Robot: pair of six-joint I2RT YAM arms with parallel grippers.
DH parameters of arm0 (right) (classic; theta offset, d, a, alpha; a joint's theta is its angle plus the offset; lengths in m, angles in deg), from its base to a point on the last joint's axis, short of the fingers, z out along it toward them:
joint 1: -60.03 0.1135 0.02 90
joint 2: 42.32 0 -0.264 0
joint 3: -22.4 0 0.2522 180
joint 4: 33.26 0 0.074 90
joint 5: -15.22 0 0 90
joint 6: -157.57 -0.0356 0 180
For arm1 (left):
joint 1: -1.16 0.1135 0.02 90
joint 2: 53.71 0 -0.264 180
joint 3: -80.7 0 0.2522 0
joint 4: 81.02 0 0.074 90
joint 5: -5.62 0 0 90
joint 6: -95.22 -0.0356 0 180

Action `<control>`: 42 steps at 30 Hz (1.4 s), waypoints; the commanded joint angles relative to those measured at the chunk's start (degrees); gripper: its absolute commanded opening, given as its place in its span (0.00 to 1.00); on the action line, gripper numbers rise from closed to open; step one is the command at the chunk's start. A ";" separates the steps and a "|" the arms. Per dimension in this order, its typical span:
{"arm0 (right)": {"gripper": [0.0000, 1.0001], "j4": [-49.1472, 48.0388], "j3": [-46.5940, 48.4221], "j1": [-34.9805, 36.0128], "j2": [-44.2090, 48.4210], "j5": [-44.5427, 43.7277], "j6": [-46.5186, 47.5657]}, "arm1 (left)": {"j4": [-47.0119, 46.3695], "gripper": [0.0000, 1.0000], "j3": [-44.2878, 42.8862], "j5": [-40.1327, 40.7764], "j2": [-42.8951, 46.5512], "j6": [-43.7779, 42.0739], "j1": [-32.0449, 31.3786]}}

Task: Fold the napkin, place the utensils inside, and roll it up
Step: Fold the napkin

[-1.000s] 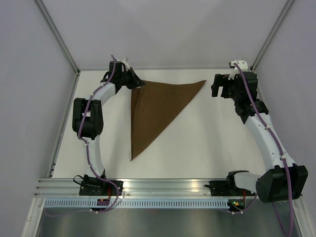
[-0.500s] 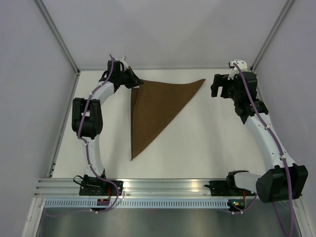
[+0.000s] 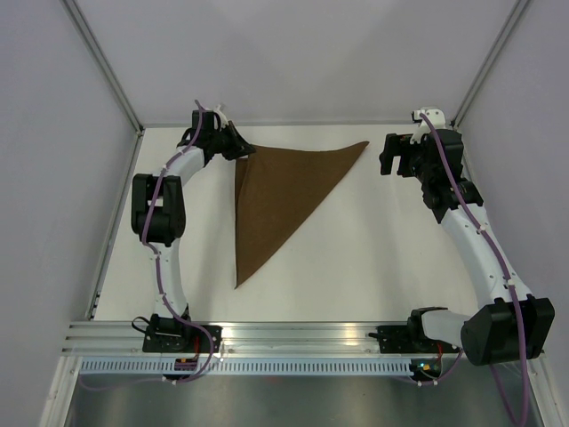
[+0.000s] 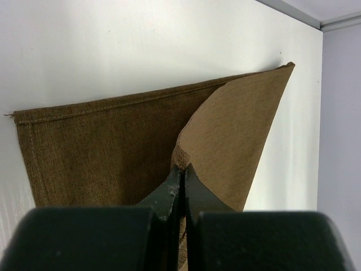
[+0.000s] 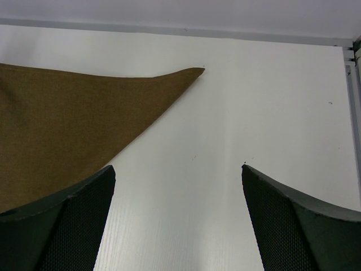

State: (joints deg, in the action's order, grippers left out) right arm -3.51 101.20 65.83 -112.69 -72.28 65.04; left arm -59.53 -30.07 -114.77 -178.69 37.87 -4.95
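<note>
Top external view, one folded napkin (image 3: 280,191), left end effector (image 3: 244,151) pinching its corner, right end effector (image 3: 388,153) spread.

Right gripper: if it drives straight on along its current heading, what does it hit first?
Probably the bare table: the open right gripper frames only white surface between its fingers. The napkin has its corner ahead and roughly on that line. Depth is unclear from these views.
</note>
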 commanded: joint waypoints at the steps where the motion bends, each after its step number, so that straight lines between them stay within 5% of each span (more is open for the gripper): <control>1: 0.98 0.45 -0.08 0.35 0.23 -1.54 0.50 | 1.24 0.02 -3.27 -1.69 -0.78 -1.53 0.57; 19: 0.98 0.54 -0.17 0.44 0.14 -1.01 0.85 | 3.00 0.04 -6.26 -1.16 -4.38 -1.62 1.45; 25: 0.98 0.62 -0.35 0.44 -0.21 -0.57 1.21 | 2.65 0.22 -6.17 1.29 -5.88 -1.35 2.94; 32: 0.98 0.97 -0.35 0.53 -0.47 0.40 1.21 | 0.89 0.57 -4.77 4.37 -5.09 -0.91 5.66; 37: 0.98 1.41 -0.26 0.53 -0.82 2.85 0.94 | -0.69 0.68 3.31 10.43 3.58 -1.18 7.69; 42: 0.98 2.82 -0.17 0.53 -1.52 9.34 0.50 | 0.36 0.68 20.23 21.48 19.90 2.06 8.13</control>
State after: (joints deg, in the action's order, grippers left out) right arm -1.98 101.18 66.09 -113.68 -67.89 65.87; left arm -57.89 -17.24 -102.23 -172.44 37.23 2.89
